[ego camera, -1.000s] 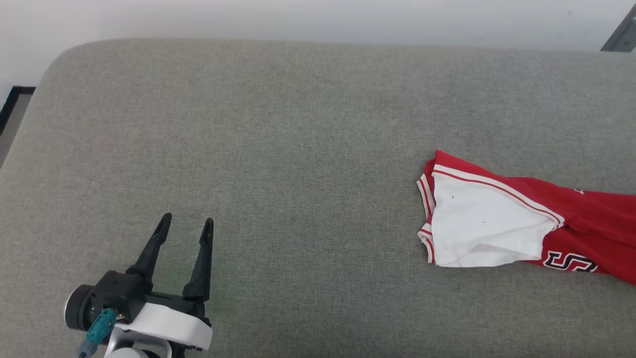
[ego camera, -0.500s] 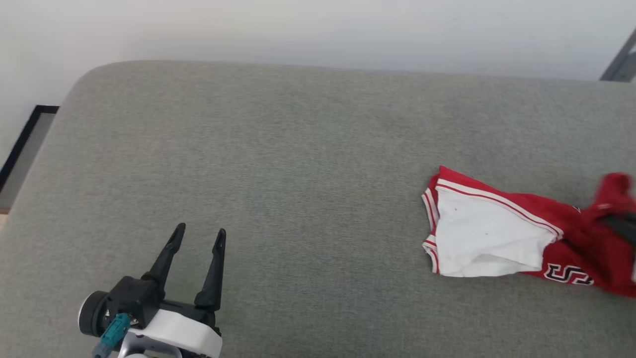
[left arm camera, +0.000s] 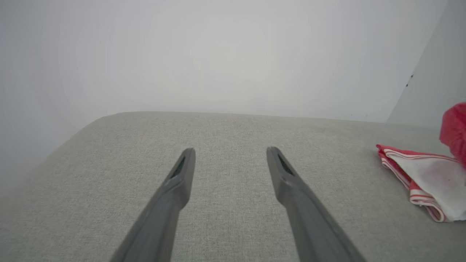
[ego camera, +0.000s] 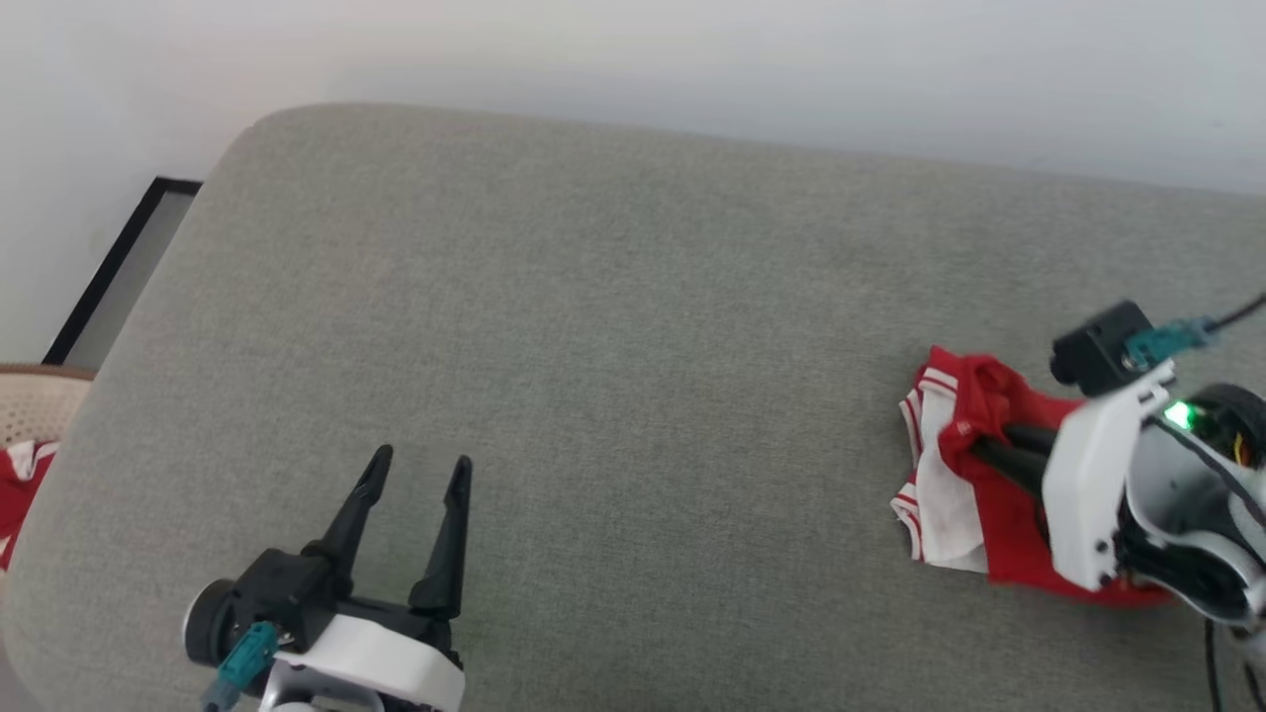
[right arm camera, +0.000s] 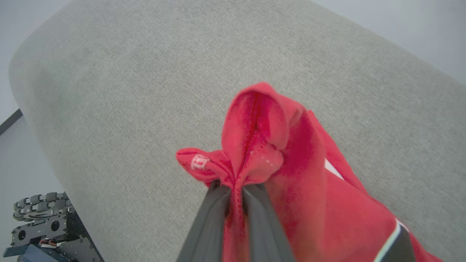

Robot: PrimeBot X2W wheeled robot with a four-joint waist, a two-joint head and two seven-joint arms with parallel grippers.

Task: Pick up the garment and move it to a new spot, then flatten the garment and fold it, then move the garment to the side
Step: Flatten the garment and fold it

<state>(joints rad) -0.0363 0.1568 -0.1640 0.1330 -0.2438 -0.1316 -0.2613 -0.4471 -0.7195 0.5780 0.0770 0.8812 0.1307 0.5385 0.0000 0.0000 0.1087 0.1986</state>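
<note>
Nearest in the head view, at the lower left, the left gripper point(ego camera: 421, 458) hangs over a grey cushion point(ego camera: 633, 346) with its two dark fingers spread apart and nothing between them. The left wrist view shows that left gripper point(left arm camera: 230, 151) the same way, with bare grey fabric in the gap and the fingers pointing towards the cushion's rounded far edge.

Further along, at the right side of the cushion, the right gripper point(ego camera: 989, 445) reaches in from the right edge of the view, its fingers together and clamped on the garment point(ego camera: 999, 514). In the right wrist view the right gripper point(right arm camera: 236, 185) pinches a fold of the red garment point(right arm camera: 262, 145), which bunches up past the fingertips. The rest of the red cloth trails down towards the lower right. A small white mark shows on the bunch just left of the fingers.

The garment sits well apart from the left gripper. Its white sleeve point(ego camera: 940, 504), edged with red-and-white striped trim point(ego camera: 912, 410), lies on the cushion on the side facing the left gripper. In the left wrist view the garment point(left arm camera: 426, 174) is at the far right, with a red lump raised above the flat white sleeve.

Beyond the cushion stands a plain pale wall point(ego camera: 633, 49).
</note>
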